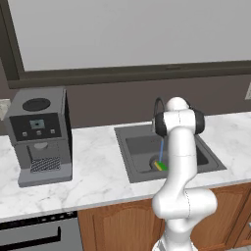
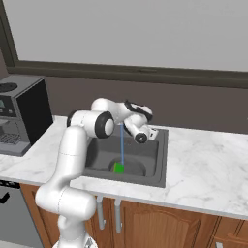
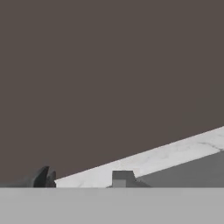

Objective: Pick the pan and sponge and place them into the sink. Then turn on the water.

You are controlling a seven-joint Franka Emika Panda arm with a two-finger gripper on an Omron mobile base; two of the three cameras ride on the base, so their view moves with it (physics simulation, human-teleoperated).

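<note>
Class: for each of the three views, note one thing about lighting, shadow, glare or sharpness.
Left base view: flat even light, no glare on the marble counter. Right base view: the sink is dark but readable, with soft edges. Hand view: a plain brown wall, no shadows, slightly blurred.

Sink [image 1: 126, 156] basin: occupied by sponge [image 1: 160, 165] near drain, water [image 1: 161, 149] stream falling onto it. Faucet [image 1: 158, 106] arches over back rim. Coffee machine [image 1: 40, 135] stands well left on counter [image 1: 95, 171]; marble between machine and sink bare. Counter right of sink [image 2: 203, 164] bare.
</note>
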